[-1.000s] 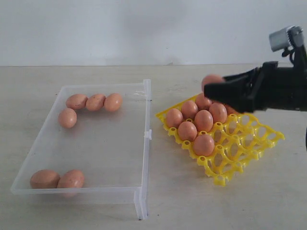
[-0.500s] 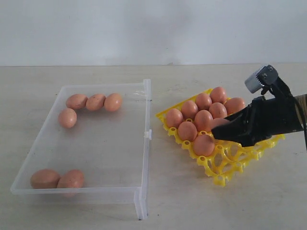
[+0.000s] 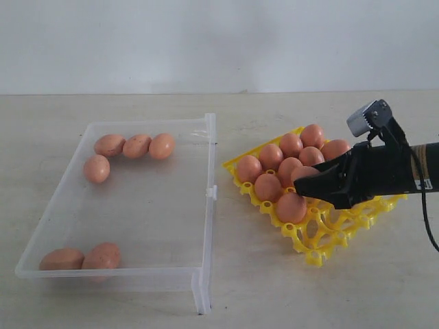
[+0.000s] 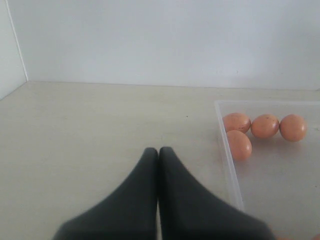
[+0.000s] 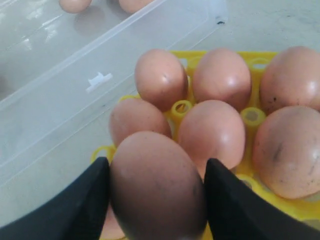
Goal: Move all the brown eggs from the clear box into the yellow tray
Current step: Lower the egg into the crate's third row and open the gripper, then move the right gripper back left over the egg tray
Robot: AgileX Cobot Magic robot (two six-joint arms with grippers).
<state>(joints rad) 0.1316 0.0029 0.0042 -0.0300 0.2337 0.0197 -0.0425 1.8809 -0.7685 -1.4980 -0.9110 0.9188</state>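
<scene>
1. One brown egg [image 3: 305,173] is grasped between the jaws of the right gripper [image 3: 306,186], low over the yellow tray [image 3: 345,227] and beside the eggs already seated there. Whether it touches a cup yet cannot be told.
2. Nine seated eggs [image 3: 267,186] fill the tray's cups on the side nearest the clear box [image 3: 211,157]. The rest of the lattice is open.
3. Six loose eggs [image 3: 136,146] lie in the clear box: four clustered in its far left corner and two touching in its near left corner.
4. A second ago the right gripper carried its egg higher, above the tray's far edge. It has since come down, and it is now slightly nearer the box than half a second ago.
5. The left gripper [image 4: 158,150] has its jaws clenched together on nothing, over the bare surface [image 4: 100,120] just outside the box wall.
6. A pale band [image 3: 426,161] on the right arm bears small marks too blurred to read.
</scene>
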